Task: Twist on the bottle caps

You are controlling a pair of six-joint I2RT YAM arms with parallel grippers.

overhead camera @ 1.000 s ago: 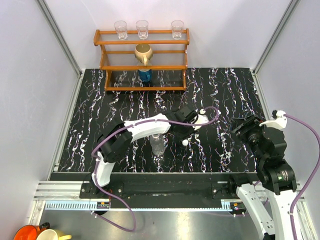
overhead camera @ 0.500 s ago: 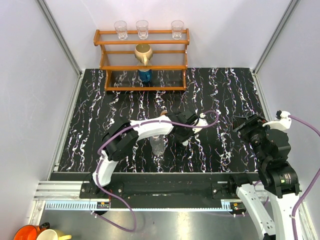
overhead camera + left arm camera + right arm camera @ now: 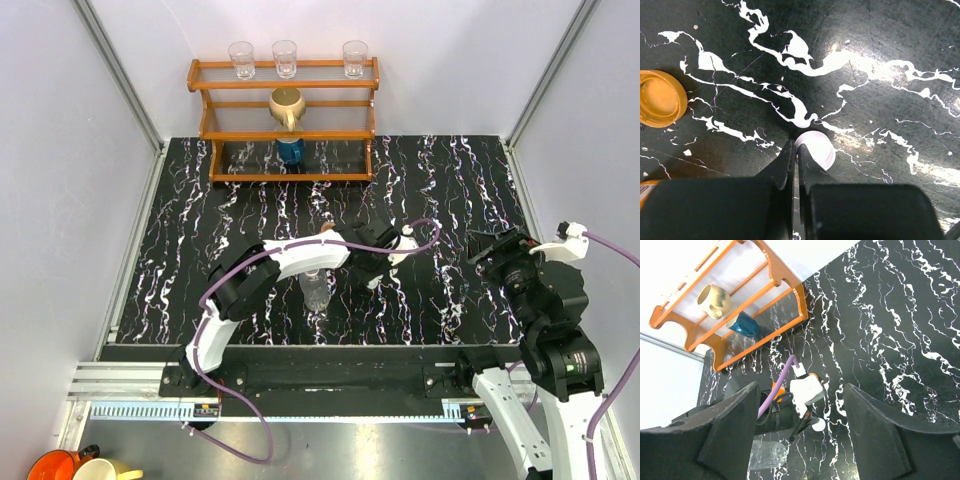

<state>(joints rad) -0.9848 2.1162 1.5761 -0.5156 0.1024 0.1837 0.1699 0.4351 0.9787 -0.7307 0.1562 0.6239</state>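
Bottle caps are both still off, so we judge neither screwed on yet. Our left pincer (image 3: 794, 150), fingers pressed together on the white cap's rim, sits low over the counter (image 3: 890, 125). The white cap (image 3: 815, 151) is held at its tip and the orange cap (image 3: 660, 98) well apart, hollow up. The left arm (image 3: 290, 255) reaches rightward past the clear bottle (image 3: 315, 290). Far right, the right pincer (image 3: 800, 386) hangs wide open, empty.

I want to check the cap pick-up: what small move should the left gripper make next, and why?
Probably keep the left gripper closed and lift the small round white plastic cap. Its jaws look shut, and the cap's rim lies between the fingertips.
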